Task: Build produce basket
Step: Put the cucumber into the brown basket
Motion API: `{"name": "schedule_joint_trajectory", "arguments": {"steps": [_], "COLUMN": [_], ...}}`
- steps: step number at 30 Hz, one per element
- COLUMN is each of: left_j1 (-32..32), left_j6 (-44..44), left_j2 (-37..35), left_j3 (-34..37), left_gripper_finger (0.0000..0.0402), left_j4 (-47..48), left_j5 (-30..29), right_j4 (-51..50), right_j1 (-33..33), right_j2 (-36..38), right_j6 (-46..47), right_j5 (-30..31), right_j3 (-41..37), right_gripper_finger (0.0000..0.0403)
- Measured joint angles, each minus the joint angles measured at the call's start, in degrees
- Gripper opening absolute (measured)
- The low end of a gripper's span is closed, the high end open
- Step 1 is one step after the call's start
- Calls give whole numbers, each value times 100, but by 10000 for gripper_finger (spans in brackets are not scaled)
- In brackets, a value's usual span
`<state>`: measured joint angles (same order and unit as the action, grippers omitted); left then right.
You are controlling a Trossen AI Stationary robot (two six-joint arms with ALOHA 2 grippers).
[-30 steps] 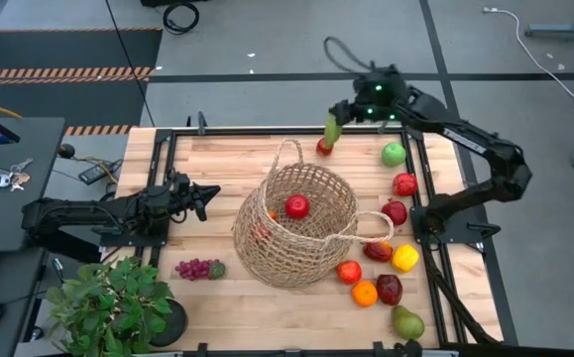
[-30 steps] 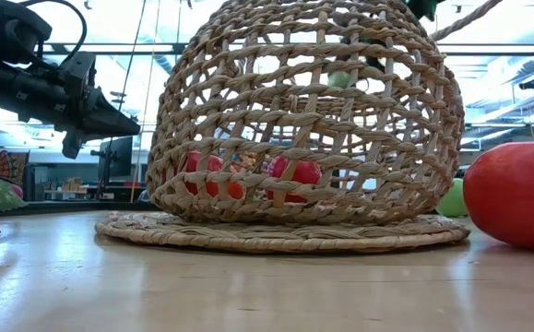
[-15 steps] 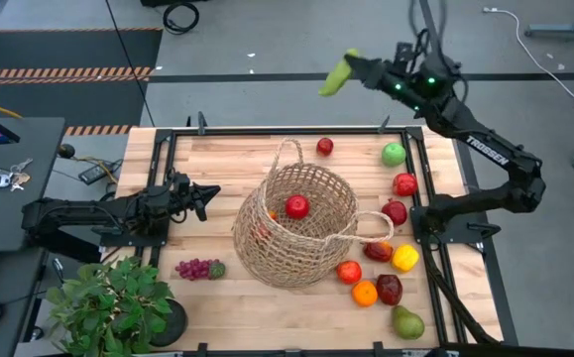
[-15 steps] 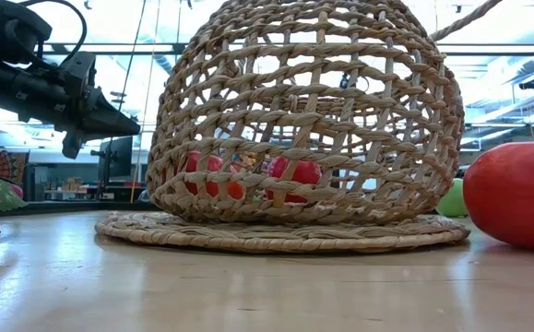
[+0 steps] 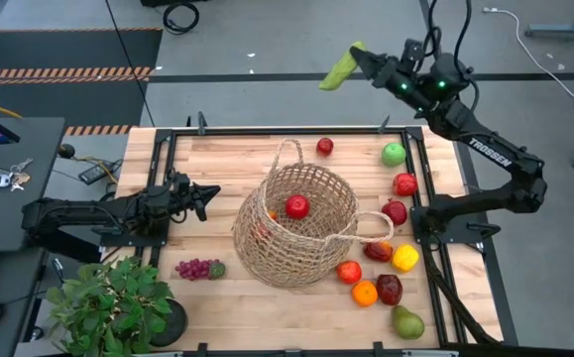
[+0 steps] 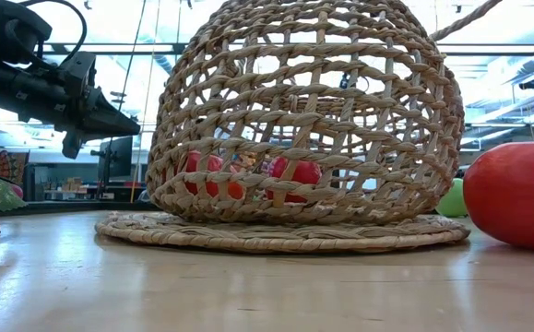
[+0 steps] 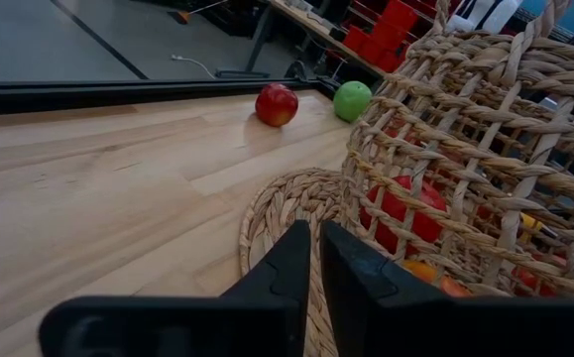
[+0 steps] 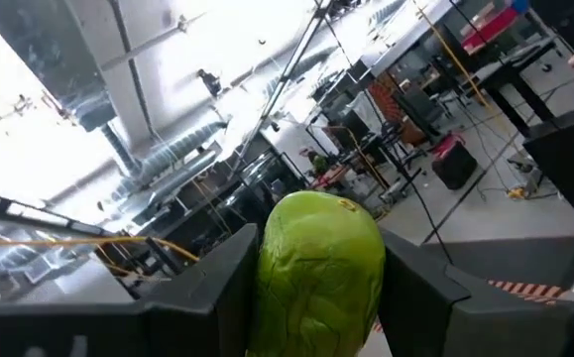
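Observation:
The tan open-weave basket (image 5: pixel 296 226) stands on its flat base mid-table, with a red apple (image 5: pixel 296 206) and other fruit inside. My right gripper (image 5: pixel 356 59) is raised high over the table's far edge, shut on a wrinkled green piece of produce (image 5: pixel 340 69). My left gripper (image 5: pixel 205 196) hovers at the basket's left, shut and holding nothing; its fingers (image 7: pixel 288 268) point at the basket's wall (image 7: pixel 465 149). More produce lies on the boards along the right side. My right gripper pinches the green piece's two sides (image 8: pixel 316 297) between its two fingers. The piece's rounded free end (image 8: pixel 322 223) sticks out beyond the fingertips. The fingers lie about level, tipped slightly up, pointing toward the table's far left. The piece is lifted well clear of the table.
A small red fruit (image 5: pixel 324 147) and a green apple (image 5: pixel 394 154) lie near the far edge. Red fruits, a yellow pepper (image 5: pixel 404 258), an orange (image 5: pixel 365 293) and a pear (image 5: pixel 406 321) line the right side. Purple grapes (image 5: pixel 197 268) and a potted plant (image 5: pixel 118 302) sit near left.
My right gripper has risen from well above the small red fruit, carrying the green piece nearly straight up. It has tipped from pointing down to about level. The green piece is now lifted high and clear.

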<state>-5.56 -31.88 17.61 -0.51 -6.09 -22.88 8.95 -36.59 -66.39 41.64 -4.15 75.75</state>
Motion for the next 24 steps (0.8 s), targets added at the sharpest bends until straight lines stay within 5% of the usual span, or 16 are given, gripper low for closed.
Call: {"name": "schedule_joint_trajectory", "arguments": {"steps": [10, 24], "left_j1": [2, 2], "left_j6": [2, 3], "left_j2": [0, 0], "left_j3": [0, 0], "left_gripper_finger": [39, 40], "left_j4": [0, 0], "left_j5": [0, 1], "right_j4": [-239, -3983], "right_j1": [1170, 2288], "right_j2": [-106, -1535], "right_j6": [-1409, -2464], "right_j5": [-131, 231], "right_j3": [375, 3043], "right_gripper_finger": [180, 180]}}
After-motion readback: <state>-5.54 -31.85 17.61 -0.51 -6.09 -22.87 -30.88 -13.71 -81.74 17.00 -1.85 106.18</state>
